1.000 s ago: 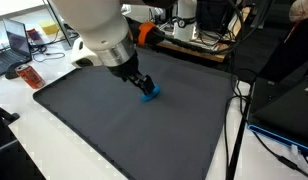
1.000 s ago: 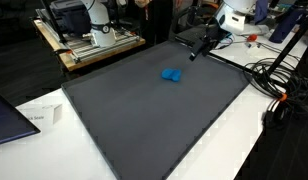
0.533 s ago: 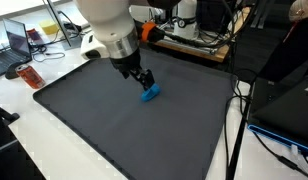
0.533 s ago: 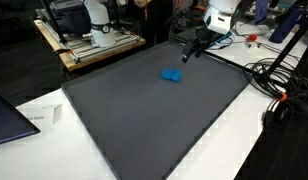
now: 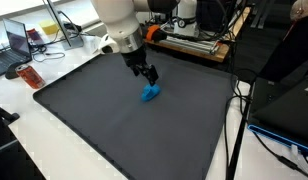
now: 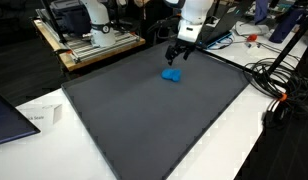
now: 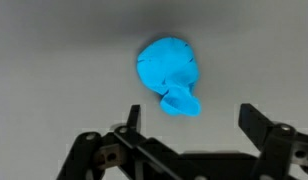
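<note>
A small bright blue object (image 5: 151, 93) with a rounded body and a short stub lies on the dark grey mat (image 5: 114, 130); it also shows as the blue object (image 6: 173, 75) and the blue object (image 7: 168, 73). My gripper (image 5: 148, 75) hangs just above and behind it, jaws spread wide with nothing between them. In an exterior view the gripper (image 6: 175, 56) hovers over the object's far side. The wrist view has the gripper (image 7: 190, 117) open, its fingers flanking the space just below the object without touching it.
The mat (image 6: 144, 110) covers a white table. A red can (image 5: 32, 78) and a laptop (image 5: 18, 40) sit near one corner. Cables (image 6: 279, 85) trail off one side; a laptop corner (image 6: 9, 115) and a paper tag (image 6: 39, 118) lie by another edge.
The arm has moved a little sideways and down, bringing the gripper closer to the blue object. The jaws stayed open and the object has not moved.
</note>
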Controlling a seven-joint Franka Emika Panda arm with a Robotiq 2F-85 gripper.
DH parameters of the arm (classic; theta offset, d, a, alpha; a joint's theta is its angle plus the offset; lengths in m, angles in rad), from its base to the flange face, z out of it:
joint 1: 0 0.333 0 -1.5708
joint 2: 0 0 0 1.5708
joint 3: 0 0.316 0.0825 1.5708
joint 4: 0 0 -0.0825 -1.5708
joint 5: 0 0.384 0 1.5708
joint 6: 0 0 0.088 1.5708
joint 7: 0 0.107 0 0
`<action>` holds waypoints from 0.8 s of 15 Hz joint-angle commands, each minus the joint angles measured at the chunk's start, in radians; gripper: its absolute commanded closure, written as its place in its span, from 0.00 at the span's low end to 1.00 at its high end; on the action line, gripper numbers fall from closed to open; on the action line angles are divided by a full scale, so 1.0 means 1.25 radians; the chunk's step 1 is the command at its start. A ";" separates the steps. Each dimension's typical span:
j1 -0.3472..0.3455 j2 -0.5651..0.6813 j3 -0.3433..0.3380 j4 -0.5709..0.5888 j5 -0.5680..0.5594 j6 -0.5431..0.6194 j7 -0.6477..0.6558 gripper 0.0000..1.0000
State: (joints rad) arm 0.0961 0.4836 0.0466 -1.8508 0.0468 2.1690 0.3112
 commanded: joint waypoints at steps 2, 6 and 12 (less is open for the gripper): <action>-0.038 -0.109 0.010 -0.244 0.144 0.172 -0.001 0.00; -0.023 -0.073 -0.007 -0.208 0.120 0.156 -0.001 0.00; -0.030 -0.070 0.000 -0.204 0.149 0.186 0.000 0.00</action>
State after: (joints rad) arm 0.0598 0.3823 0.0478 -2.1165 0.1957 2.3707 0.3140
